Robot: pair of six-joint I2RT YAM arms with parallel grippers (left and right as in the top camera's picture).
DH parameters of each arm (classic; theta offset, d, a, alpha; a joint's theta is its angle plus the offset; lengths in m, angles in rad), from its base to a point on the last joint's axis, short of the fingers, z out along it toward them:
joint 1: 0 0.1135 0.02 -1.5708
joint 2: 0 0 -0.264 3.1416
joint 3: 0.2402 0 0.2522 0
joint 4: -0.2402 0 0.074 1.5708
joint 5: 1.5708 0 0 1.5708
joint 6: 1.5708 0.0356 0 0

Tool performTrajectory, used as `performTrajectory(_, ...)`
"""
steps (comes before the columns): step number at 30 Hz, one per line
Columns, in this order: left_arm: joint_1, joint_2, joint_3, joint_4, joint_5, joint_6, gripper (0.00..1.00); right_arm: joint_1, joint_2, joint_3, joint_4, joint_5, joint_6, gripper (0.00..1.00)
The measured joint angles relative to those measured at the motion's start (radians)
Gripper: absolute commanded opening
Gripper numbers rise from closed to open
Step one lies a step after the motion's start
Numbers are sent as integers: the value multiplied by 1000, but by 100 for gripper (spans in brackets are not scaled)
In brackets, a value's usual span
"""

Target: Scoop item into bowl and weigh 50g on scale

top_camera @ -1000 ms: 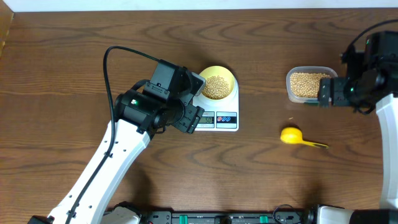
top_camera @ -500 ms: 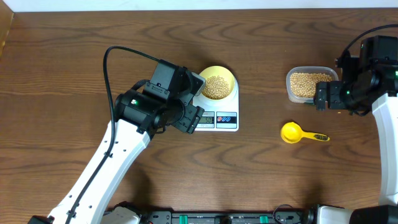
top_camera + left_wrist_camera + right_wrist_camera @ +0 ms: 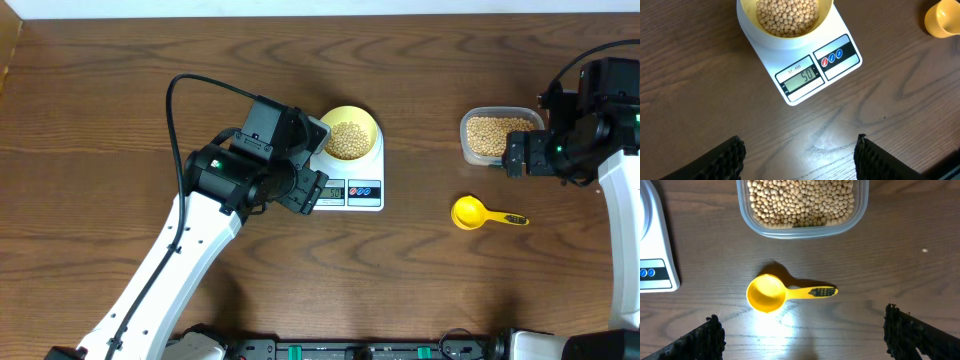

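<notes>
The bowl (image 3: pixel 350 133) of beans (image 3: pixel 786 15) sat on the scale (image 3: pixel 805 80), which seemingly read 50, so the scoop (image 3: pixel 767 293) lay idle on the bench. The left fingers (image 3: pixel 725 160) and right fingers (image 3: pixel 702 342) were spread wide, empty.

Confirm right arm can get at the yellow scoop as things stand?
Probably yes. The scoop lies alone on the table, close by the open right gripper, handle pointing away from the scale. The bean tub sits beyond it, apart; nothing lies over or against the scoop.
</notes>
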Motion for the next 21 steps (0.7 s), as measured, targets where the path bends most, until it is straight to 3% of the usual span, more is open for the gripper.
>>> performTrajectory(21, 0, 0, 0, 0, 0, 0, 73, 0, 0, 0, -8, 0, 5, 99)
